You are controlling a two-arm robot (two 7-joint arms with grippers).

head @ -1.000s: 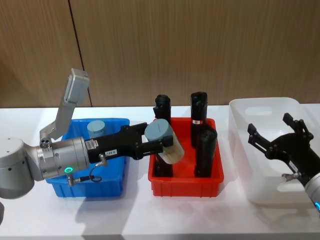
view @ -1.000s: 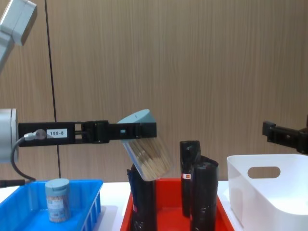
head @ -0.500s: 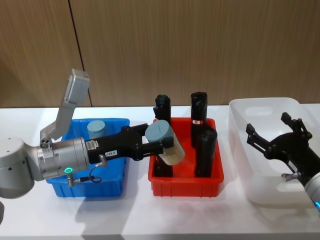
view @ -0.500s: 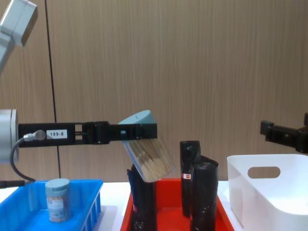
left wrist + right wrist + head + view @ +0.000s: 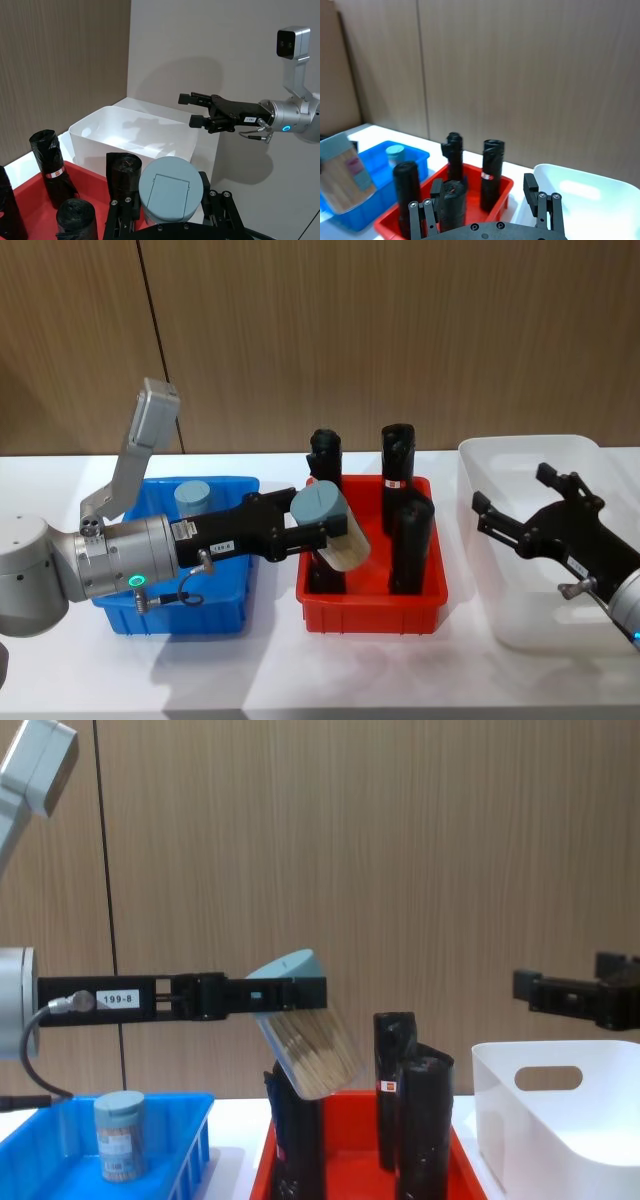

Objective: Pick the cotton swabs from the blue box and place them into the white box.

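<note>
One cotton swabs jar (image 5: 330, 525) tilts above the red bin (image 5: 370, 612), clamped in the left gripper (image 5: 300, 992) tagged "199-8"; the right gripper (image 5: 510, 488) gapes wide.

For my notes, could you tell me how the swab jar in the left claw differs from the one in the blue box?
The held jar hangs tilted above the red bin, clamped in the left claw; the other jar stands upright and free in the blue box. Both have blue-grey lids.

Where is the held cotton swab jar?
Head view: the jar, tilted in the left gripper, over the left side of the red bin, right of the blue box.
</note>
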